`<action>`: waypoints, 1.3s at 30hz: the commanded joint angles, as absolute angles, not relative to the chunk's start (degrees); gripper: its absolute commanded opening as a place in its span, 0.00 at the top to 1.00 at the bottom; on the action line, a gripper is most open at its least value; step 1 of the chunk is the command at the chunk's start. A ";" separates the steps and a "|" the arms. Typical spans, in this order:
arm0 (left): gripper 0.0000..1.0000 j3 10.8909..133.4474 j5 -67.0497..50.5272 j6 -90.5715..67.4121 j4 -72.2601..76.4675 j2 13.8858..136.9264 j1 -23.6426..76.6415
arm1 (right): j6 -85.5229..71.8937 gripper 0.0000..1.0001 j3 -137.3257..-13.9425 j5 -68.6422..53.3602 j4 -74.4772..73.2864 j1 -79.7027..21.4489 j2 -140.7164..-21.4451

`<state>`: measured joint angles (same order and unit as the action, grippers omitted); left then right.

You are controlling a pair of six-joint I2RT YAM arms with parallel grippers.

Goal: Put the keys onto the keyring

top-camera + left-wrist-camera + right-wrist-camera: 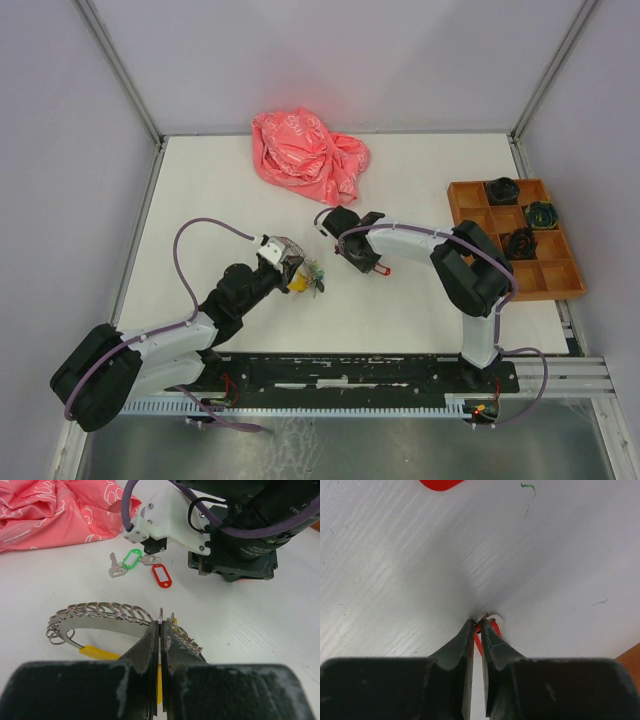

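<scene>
Holds the keyring (pixel 100 611) pinched tight in the left gripper (pixel 160 625); nips a key (pixel 148 560) (red tag (pixel 161 575)) in the narrowed right gripper (pixel 479 625), just beyond the keyring.

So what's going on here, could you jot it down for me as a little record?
left gripper: shut on the wire of the keyring
keyring: carries many small rings and yellow tags
right gripper: pinched on the red-tagged key at its small ring
green-tagged key: on the table beside the red one, not held
pink cloth: crumpled at the far side
orange tray: right edge, dark items in some compartments
</scene>
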<state>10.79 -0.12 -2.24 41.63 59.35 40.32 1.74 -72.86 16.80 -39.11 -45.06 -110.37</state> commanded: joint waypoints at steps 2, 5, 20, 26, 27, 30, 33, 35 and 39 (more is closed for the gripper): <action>0.97 12.22 -0.04 -1.89 45.35 58.45 40.30 | 0.95 0.88 -74.18 16.28 -39.40 -44.17 -110.88; 0.97 12.22 -0.09 -2.01 45.29 58.37 40.33 | 0.26 0.94 -73.95 14.05 -39.12 -43.33 -109.44; 0.97 12.16 -0.09 -1.93 45.17 58.04 40.32 | -7.02 0.99 -66.39 -3.49 -29.68 -40.80 -100.24; 0.97 12.12 -0.08 -1.93 45.18 57.92 40.33 | -11.73 0.97 -60.27 -4.69 -22.21 -39.29 -99.70; 0.97 12.13 -0.09 -1.89 45.18 57.92 40.34 | -12.41 0.96 -59.73 -4.78 -21.45 -38.90 -99.67; 0.97 12.13 -0.09 -1.93 45.25 57.99 40.32 | -14.06 0.94 -58.30 -2.83 -20.17 -38.14 -99.36; 0.97 12.12 -0.09 -1.93 45.27 58.01 40.30 | -15.30 0.90 -57.13 -1.41 -19.68 -37.70 -97.64; 0.97 12.13 -0.09 -1.91 45.26 58.05 40.33 | -15.64 0.87 -57.09 -0.32 -20.16 -37.61 -96.92; 0.97 12.13 -0.17 -1.93 45.32 58.22 40.27 | -15.56 0.80 -58.41 0.18 -22.01 -37.54 -96.80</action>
<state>10.79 -0.14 -2.24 41.65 59.20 40.32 -14.31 -57.49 -1.83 -21.87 -37.78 -98.61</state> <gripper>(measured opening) 0.043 0.176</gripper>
